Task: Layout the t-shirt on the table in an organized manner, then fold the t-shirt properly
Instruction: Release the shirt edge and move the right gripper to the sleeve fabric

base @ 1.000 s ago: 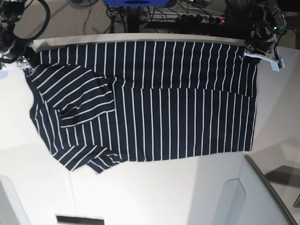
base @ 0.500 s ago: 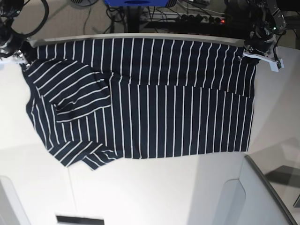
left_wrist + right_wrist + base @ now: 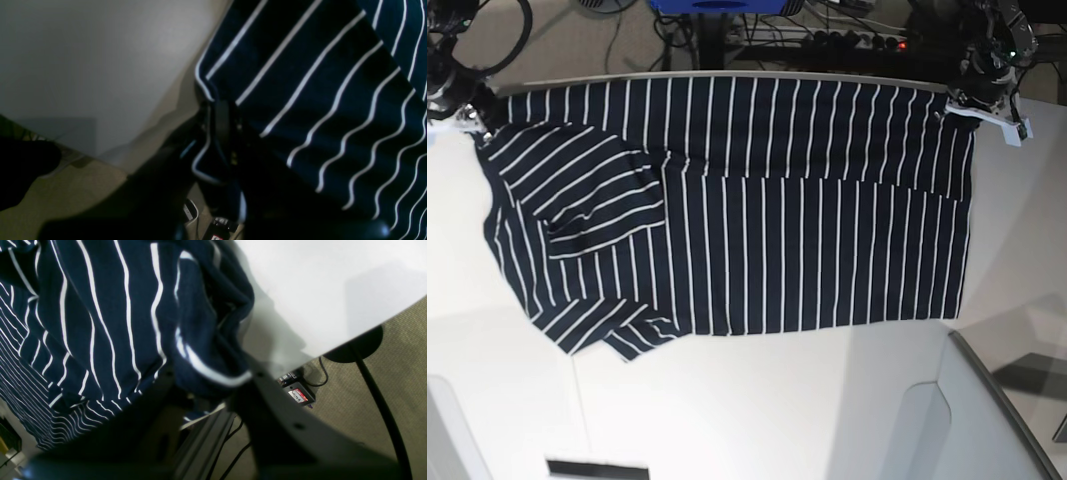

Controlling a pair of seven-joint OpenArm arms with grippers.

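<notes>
In the base view the dark navy white-striped t-shirt [image 3: 737, 200] lies spread on the white smooth surface [image 3: 757, 410], top edge at its far rim; both wrist views show the left end effector [image 3: 222, 116] and right end effector [image 3: 213, 386] clamped on corner fabric, so keep tension equal.

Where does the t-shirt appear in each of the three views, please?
Base: the t-shirt lies spread over the upper middle of the picture.
Left wrist: it fills the right side.
Right wrist: it fills the left side.
Shared landmark: the white table, seen beside the shirt in every view.
</notes>
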